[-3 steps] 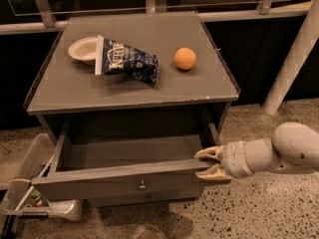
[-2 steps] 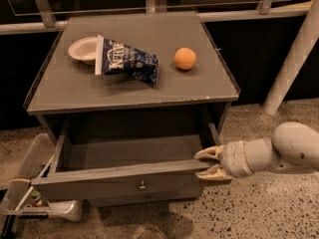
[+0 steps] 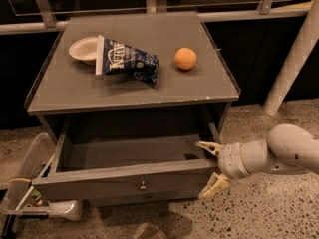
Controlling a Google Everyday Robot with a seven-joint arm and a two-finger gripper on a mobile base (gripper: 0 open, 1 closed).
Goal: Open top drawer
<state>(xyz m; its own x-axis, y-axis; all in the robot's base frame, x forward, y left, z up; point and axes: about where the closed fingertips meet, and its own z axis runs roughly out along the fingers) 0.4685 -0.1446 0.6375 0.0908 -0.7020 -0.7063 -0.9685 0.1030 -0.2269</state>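
Observation:
The top drawer (image 3: 124, 176) of the grey cabinet stands pulled out, and its inside looks empty. Its front panel carries a small round metal knob (image 3: 143, 185) at centre. My gripper (image 3: 210, 167) is at the right end of the drawer front. Its pale fingers (image 3: 214, 185) are spread open, one above and one below the front panel's right edge, holding nothing. A slimmer drawer front shows just below the open drawer.
On the cabinet top (image 3: 199, 91) lie a white bowl (image 3: 82, 49), a blue chip bag (image 3: 127, 61) and an orange (image 3: 185, 58). A clear bin (image 3: 30, 183) stands on the floor at left. A white pole (image 3: 294, 54) leans at right. A railing runs behind.
My gripper's fingers have spread wider apart at the right end of the drawer front. The drawer and the things on the cabinet top have not moved.

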